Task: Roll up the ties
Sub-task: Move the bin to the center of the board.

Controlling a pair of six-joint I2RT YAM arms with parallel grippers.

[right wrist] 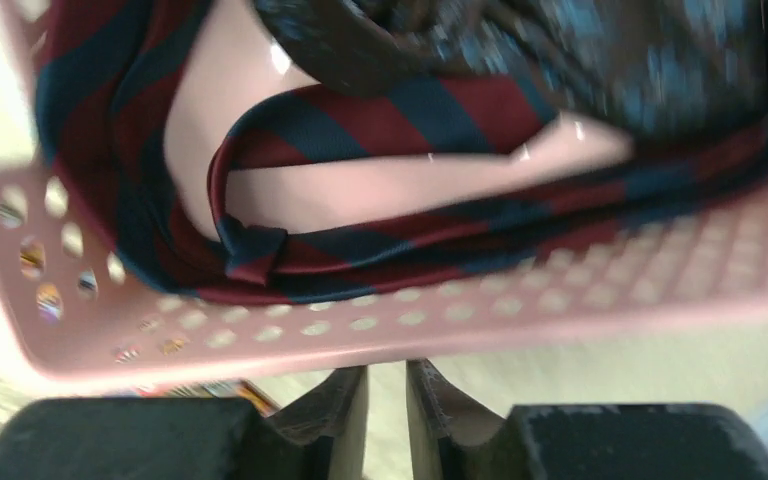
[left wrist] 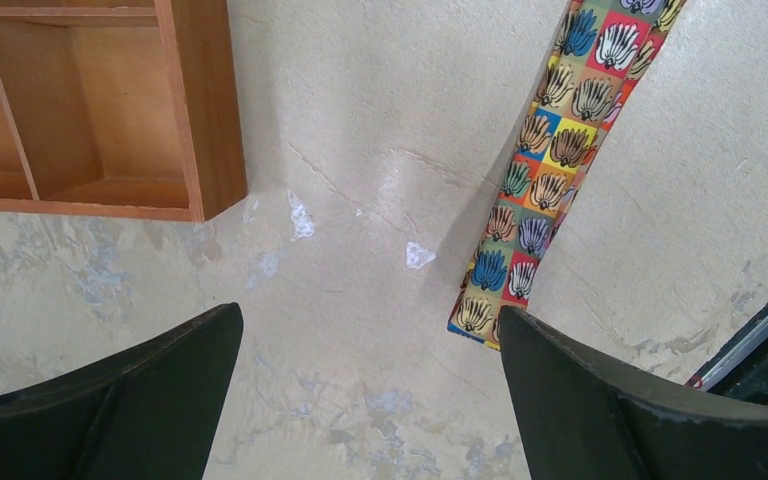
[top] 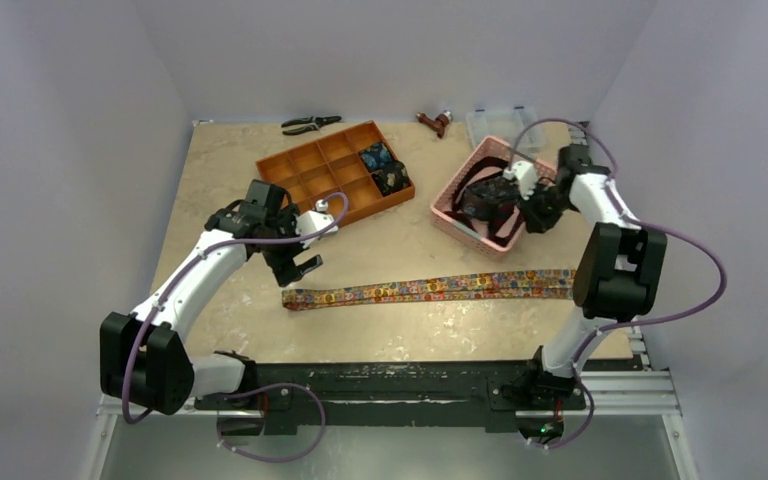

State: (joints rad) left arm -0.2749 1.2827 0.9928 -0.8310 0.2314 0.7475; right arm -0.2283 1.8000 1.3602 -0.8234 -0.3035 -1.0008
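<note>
A long tie in an orange-yellow-red print lies flat across the table. My left gripper hovers wide open over its left end. In the left wrist view that end stops just beside my right finger, with bare table between the fingers; the left gripper holds nothing. Two dark coiled ties sit in the orange tray. My right gripper is at the pink basket's near wall, jaws a narrow gap apart, empty. A red-navy striped tie and a dark one lie inside.
The pink basket stands at the back right, the orange tray's corner is close to my left gripper. Pliers, a small red-brown tool and a clear plastic box lie along the far edge. A black rail borders the near edge.
</note>
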